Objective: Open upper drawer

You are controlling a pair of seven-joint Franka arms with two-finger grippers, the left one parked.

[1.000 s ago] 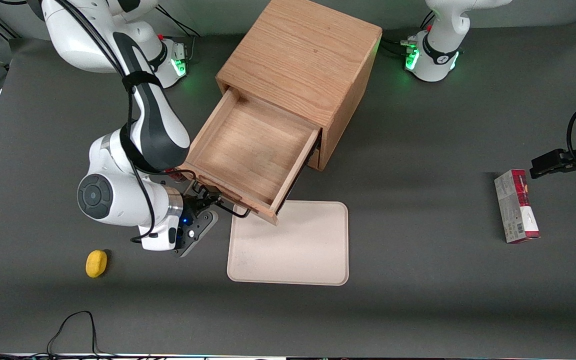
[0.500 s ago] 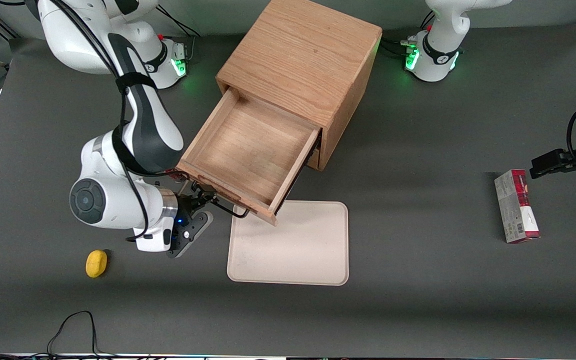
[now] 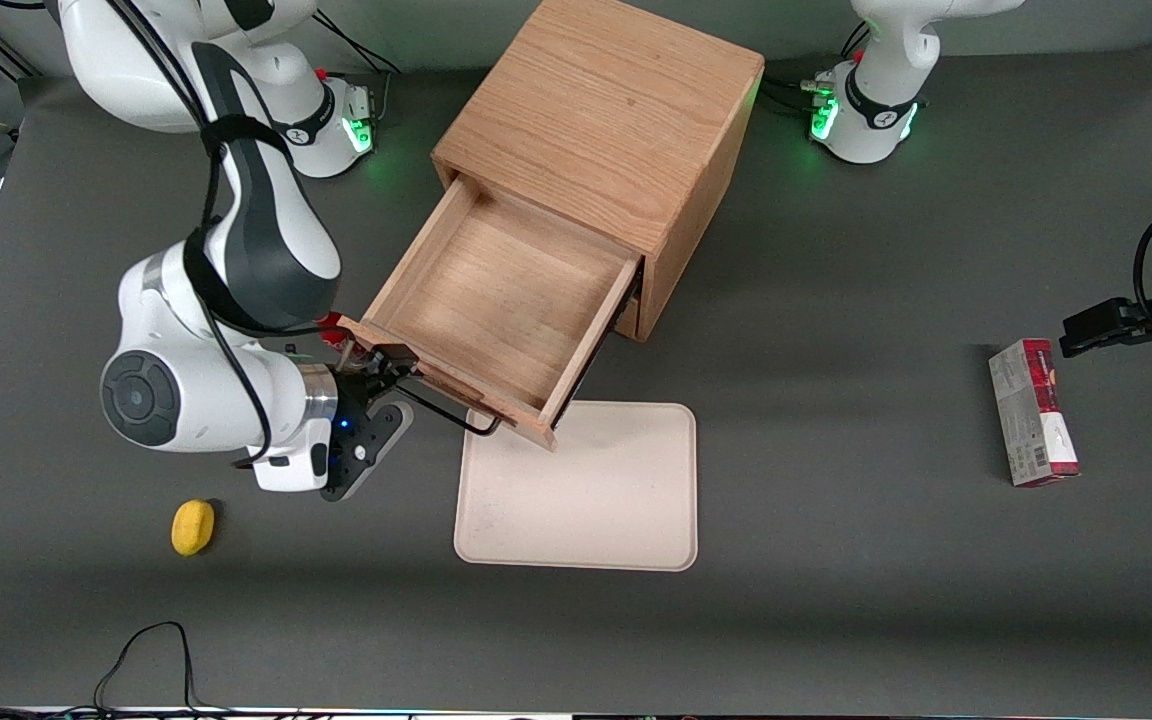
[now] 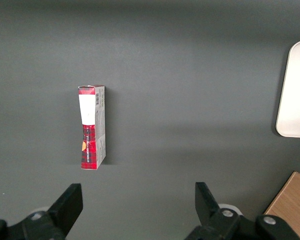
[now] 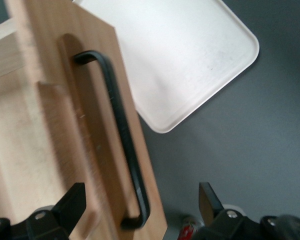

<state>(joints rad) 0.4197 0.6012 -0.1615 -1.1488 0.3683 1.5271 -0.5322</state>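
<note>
Seen from the front, the upper drawer point(image 3: 506, 290), a shallow light-oak box with a long thin black bar handle point(image 3: 446, 412), is in the centre of the frame. It is pulled well out of the boxy oak cabinet point(image 3: 606, 120), and its bare wooden floor is open to view.

The right arm's black two-finger gripper point(image 3: 388, 368) is level with the drawer front, at the end of the handle nearest the working arm's side of the table. In the right wrist view the gripper point(image 5: 141, 189) has its fingers point(image 5: 75, 200) spread wide. That end of the bar handle point(image 5: 122, 135) lies in the gap between them, touching neither finger. The handle sits in a shallow recess on the pale drawer front point(image 5: 45, 125).

The drawer's front corner overhangs the upper edge of a cream rectangular tray with rounded corners point(image 3: 596, 500), which lies flat on the dark grey table point(image 3: 836, 600) nearer the camera. The wrist view shows the same tray point(image 5: 180, 60) just past the drawer front.

A small yellow rounded object point(image 3: 193, 526) lies nearer the camera than the gripper, well apart from it. Bare grey tabletop lies between it and the arm's wrist.

A red and white carton point(image 3: 1033, 412) lies toward the parked arm's end of the table. The left wrist view shows the carton point(image 4: 91, 127) lying flat.
</note>
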